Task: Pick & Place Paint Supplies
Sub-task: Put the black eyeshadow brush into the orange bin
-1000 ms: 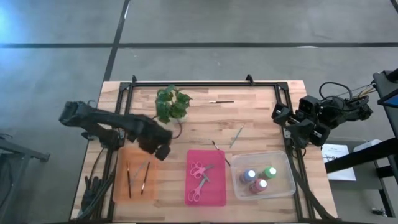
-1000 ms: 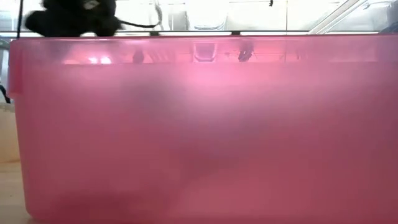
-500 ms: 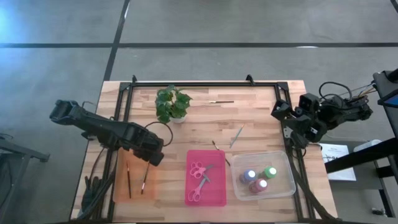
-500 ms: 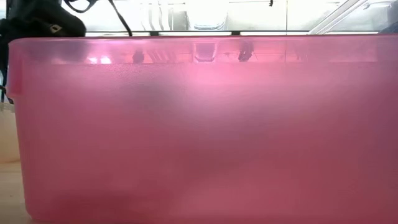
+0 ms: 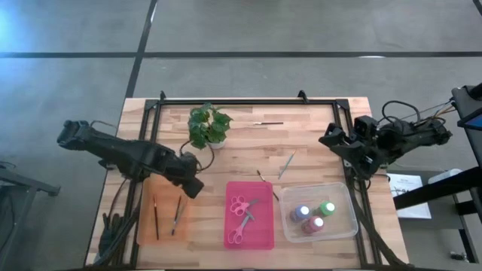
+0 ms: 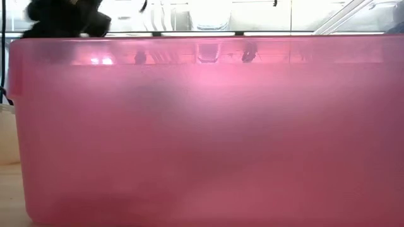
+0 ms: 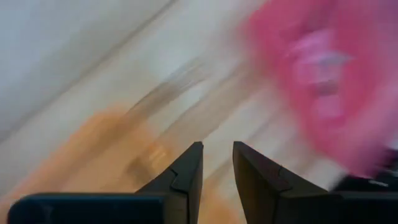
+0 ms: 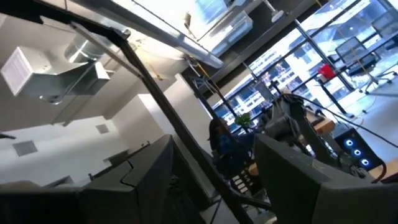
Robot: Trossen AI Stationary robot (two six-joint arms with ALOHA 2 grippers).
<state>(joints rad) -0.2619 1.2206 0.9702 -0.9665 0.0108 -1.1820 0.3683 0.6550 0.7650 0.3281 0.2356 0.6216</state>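
Our left gripper has just parted its fingers slightly over the orange tray, lower left — another brush delivered; right gripper waits released.

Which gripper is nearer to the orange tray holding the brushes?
Left. The left gripper hovers at the orange tray's far right corner, above the brushes. The right gripper is far off at the table's right edge, beyond the clear bin.

high cam straight down over whole table; low cam jammed against pink tray; left wrist looks down, sharing it; right wrist tilts up into room
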